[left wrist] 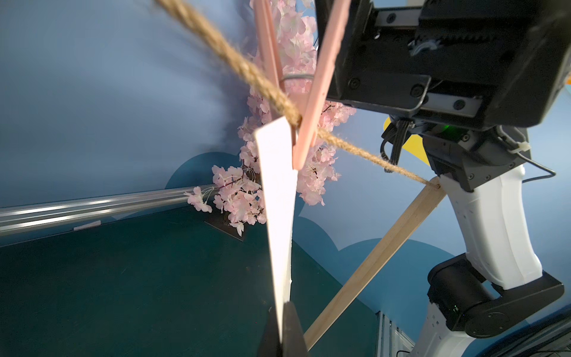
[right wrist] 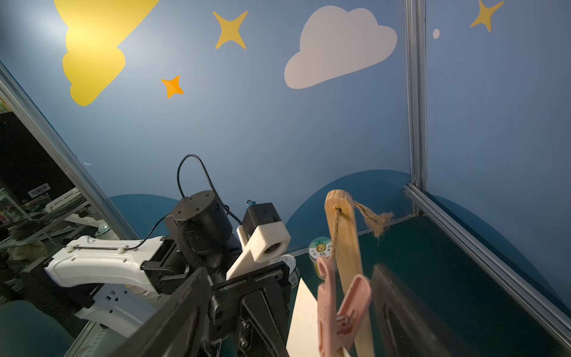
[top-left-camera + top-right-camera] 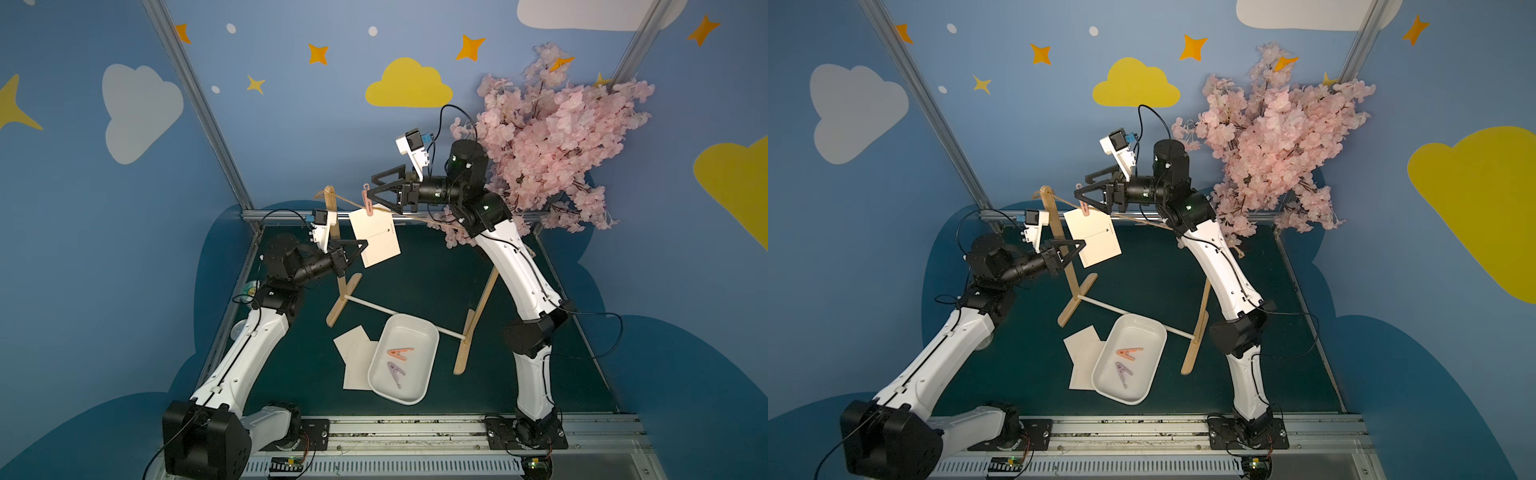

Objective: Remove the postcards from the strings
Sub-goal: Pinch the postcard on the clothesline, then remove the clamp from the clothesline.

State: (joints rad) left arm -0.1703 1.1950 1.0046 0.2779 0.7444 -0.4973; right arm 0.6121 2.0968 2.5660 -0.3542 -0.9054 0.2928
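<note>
— How do the arms stand?
— The left arm rises from the near left with its wrist level. The left gripper (image 3: pixel 362 250) is clamped on the lower left edge of the hanging postcard (image 3: pixel 376 237). The right arm arches high and points left; the right gripper (image 3: pixel 371 188) gapes, jaws either side of the pink peg (image 3: pixel 367 204) on the twine (image 3: pixel 343 200).
— And the counts?
— Three postcards: one is pegged to the twine, and two lying postcards (image 3: pixel 353 359) overlap left of the tray (image 3: pixel 435 345). Three pegs: one on the twine, two tray pegs (image 3: pixel 400 353).
</note>
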